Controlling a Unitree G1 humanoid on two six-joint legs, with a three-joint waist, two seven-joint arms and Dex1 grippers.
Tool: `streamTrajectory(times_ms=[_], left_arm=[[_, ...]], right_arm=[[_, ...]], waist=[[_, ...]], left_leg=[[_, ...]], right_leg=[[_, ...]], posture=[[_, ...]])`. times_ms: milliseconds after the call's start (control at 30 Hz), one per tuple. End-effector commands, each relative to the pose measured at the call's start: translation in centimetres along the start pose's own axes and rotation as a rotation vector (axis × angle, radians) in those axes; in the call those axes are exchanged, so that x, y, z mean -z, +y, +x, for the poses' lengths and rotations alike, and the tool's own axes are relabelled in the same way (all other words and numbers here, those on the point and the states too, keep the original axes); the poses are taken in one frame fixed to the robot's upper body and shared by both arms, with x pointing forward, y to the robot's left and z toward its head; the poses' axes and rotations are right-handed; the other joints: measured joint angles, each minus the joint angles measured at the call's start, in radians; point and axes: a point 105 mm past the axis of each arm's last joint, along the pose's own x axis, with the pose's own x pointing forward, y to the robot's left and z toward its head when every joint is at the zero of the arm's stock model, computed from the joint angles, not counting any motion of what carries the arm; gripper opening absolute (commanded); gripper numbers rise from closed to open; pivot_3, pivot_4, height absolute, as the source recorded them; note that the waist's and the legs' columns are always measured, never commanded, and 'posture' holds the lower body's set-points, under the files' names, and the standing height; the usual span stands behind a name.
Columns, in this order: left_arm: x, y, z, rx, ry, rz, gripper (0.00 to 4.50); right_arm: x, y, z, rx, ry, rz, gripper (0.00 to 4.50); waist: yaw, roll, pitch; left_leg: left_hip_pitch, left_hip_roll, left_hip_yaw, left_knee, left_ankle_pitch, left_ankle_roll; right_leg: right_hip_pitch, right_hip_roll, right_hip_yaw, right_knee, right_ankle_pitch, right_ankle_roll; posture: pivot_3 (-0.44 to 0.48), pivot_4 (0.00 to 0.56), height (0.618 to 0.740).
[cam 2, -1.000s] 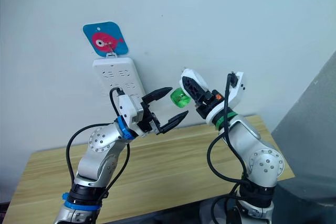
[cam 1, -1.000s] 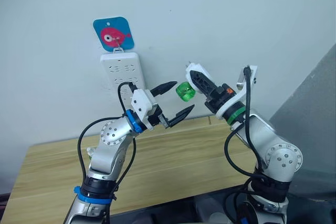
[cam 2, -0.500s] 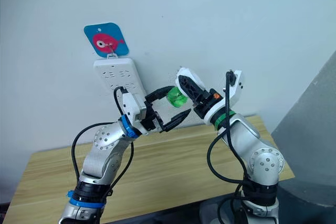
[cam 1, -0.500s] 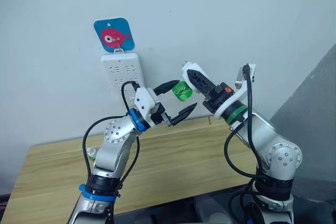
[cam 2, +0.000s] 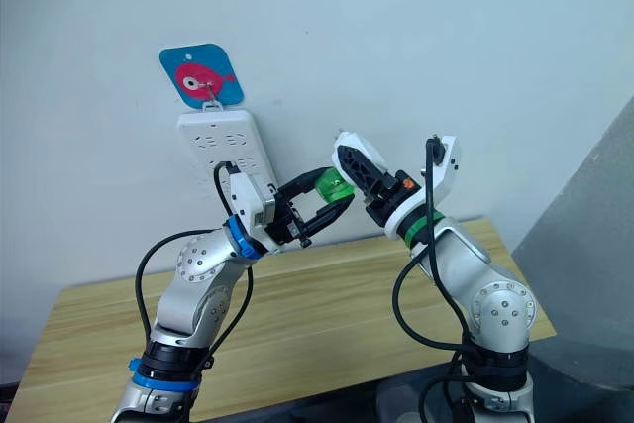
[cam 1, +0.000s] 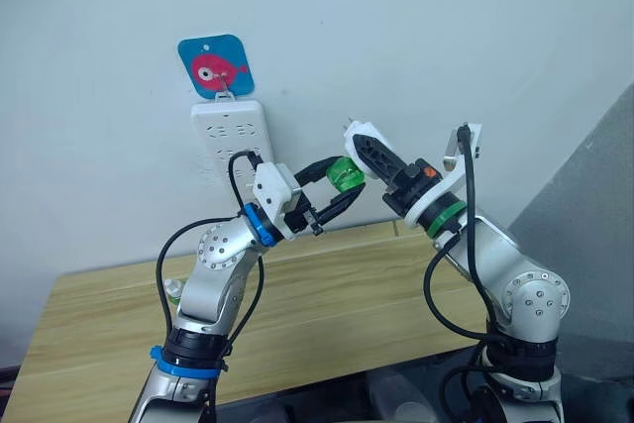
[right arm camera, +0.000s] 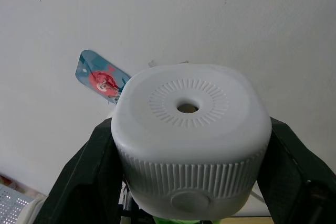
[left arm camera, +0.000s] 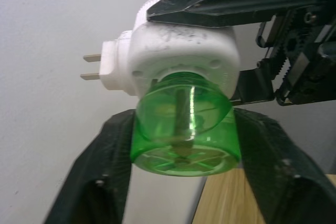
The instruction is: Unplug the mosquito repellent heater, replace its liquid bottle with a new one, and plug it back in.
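My right gripper (cam 1: 369, 149) is shut on the white mosquito repellent heater (right arm camera: 191, 129), held in the air in front of the wall. Its round vent hole faces the right wrist camera. Two metal prongs (left arm camera: 92, 66) stick out of its side, plugged into nothing. A green see-through liquid bottle (left arm camera: 184, 129) is still attached under the heater. My left gripper (cam 1: 339, 185) is shut on this bottle, one black finger (left arm camera: 105, 171) pressed against each side.
A white multi-socket power strip (cam 1: 234, 136) hangs on the wall below a blue card with a pink fish (cam 1: 216, 64). A wooden table (cam 1: 327, 294) lies under both arms. A grey panel (cam 1: 594, 225) rises at the right.
My left gripper moved up to the bottle and its wide-open fingers closed onto it. The right gripper kept the heater nearly still.
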Motion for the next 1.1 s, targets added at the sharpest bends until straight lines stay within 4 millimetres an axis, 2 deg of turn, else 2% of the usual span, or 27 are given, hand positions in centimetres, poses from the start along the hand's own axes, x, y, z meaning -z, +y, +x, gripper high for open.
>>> streamTrajectory(times_ms=[33, 267, 400, 433, 633, 900, 1100], left_arm=[[-1.0, 0.0, 0.4, 0.002, -0.037, 0.013, 2.26], [-1.1, 0.1, 0.3, 0.002, -0.029, 0.019, 2.26], [-1.3, 0.3, 0.1, 0.009, -0.023, 0.030, 2.26], [-1.3, 0.3, 0.1, 0.011, -0.021, 0.034, 2.26], [-1.3, 0.6, -0.1, 0.012, -0.010, 0.037, 2.26], [-0.4, 1.2, -0.9, 0.023, 0.044, 0.021, 2.26], [0.5, 0.3, -2.4, 0.168, 0.111, 0.069, 2.26]], right_arm=[[-0.4, 1.1, -0.1, -0.046, -0.021, 0.005, 3.01], [-0.4, 1.1, -0.4, -0.054, -0.011, 0.003, 3.01], [-0.8, 1.1, -0.8, -0.064, -0.016, -0.002, 4.40], [-0.9, 1.0, -1.0, -0.063, -0.017, -0.002, 4.46], [-1.6, 0.0, -2.6, -0.052, -0.007, -0.006, 4.50], [-1.9, -3.1, -5.8, 0.029, 0.061, -0.127, 4.50], [-2.8, -4.4, -8.2, 0.032, 0.175, -0.197, 4.50]], waist=[[0.000, 0.000, 0.000], [0.000, 0.000, 0.000], [0.000, 0.000, 0.000], [0.000, 0.000, -0.001], [0.002, 0.000, -0.003], [0.002, 0.000, -0.004], [0.002, 0.000, -0.004]], left_leg=[[0.000, 0.000, 0.000, 0.000, 0.000, 0.000], [0.000, 0.000, 0.000, 0.000, 0.000, 0.000], [0.000, 0.000, 0.000, 0.000, 0.000, 0.000], [0.000, 0.000, 0.000, 0.000, 0.000, 0.000], [0.000, 0.000, 0.000, 0.000, 0.000, 0.000], [0.002, 0.000, 0.004, 0.000, 0.000, 0.000], [0.003, 0.000, 0.007, 0.001, 0.000, 0.001]], right_leg=[[0.000, 0.000, 0.000, 0.000, 0.000, 0.000], [0.000, 0.000, 0.000, 0.000, 0.000, 0.000], [0.000, 0.000, 0.000, 0.000, 0.000, 0.000], [0.000, 0.000, 0.000, 0.000, 0.000, 0.000], [0.001, 0.000, 0.000, 0.000, 0.000, 0.000], [0.002, 0.001, 0.000, 0.000, 0.000, 0.000], [0.003, 0.002, 0.002, 0.000, 0.000, 0.000]], posture=[[-0.216, 0.032, 0.740], [-0.214, 0.033, 0.740], [-0.217, 0.030, 0.740], [-0.217, 0.030, 0.740], [-0.228, 0.028, 0.740], [-0.250, 0.035, 0.740], [-0.255, 0.047, 0.740]])
